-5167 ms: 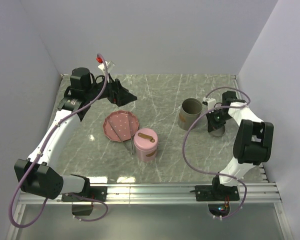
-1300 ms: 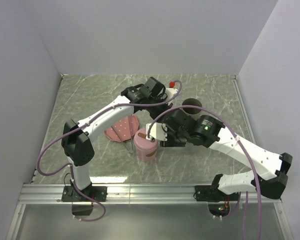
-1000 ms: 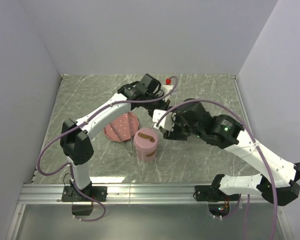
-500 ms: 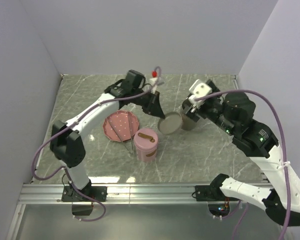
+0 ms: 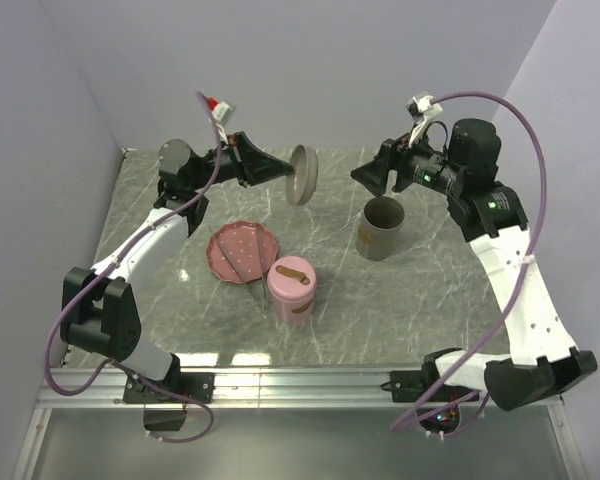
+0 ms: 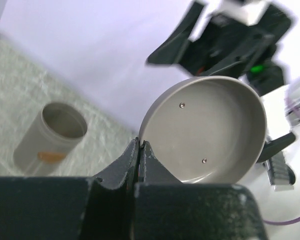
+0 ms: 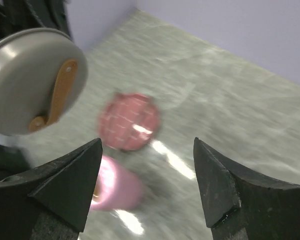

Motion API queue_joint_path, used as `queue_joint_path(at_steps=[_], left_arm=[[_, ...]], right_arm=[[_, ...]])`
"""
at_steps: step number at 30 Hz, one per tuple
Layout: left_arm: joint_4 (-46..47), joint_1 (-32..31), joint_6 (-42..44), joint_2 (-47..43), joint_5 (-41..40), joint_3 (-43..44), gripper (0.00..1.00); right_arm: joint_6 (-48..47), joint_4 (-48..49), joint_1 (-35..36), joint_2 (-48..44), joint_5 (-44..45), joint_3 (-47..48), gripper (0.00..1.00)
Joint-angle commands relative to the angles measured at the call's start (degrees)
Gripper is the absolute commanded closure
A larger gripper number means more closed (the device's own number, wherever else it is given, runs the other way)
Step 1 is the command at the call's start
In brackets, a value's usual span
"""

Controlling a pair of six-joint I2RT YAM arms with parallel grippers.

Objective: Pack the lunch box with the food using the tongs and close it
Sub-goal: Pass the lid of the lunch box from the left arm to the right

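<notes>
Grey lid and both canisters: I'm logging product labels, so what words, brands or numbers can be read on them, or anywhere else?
None: no readable text in any view.
The grey lid, grey canister, pink canister and pink plate look plain.
The right wrist view is too blurred to show any fine print.

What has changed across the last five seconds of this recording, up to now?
The left end effector has taken the grey lid by its rim. The right one had lifted the lid from low beside the grey container and passed it over in the air; the left now holds it near the centre at the back. The right end effector, open, has pulled back from the centre to above that container. The container, pink plate, tongs and pink canister have not moved.
</notes>
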Motion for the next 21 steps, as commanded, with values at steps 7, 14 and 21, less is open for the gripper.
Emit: queue_joint_path(at_steps=[7,14,21], left_arm=[[29.0,2.8,-19.4,-0.7,-4.1,-1.6,1.0],[31.0,3.0,-23.8,0.3,-7.9,-0.3,1.0],[30.5,2.6,-24.2,0.2,-8.8,-1.3,1.0]], right_arm=[[68.6,62.6,-4.2,3.9,-25.7,-17.4,0.27],[84.6,80.8,-1.0,7.8,-21.9,-20.3,0.33],[86.5,83.7,4.9,9.3,-21.0,-19.7,0.34]])
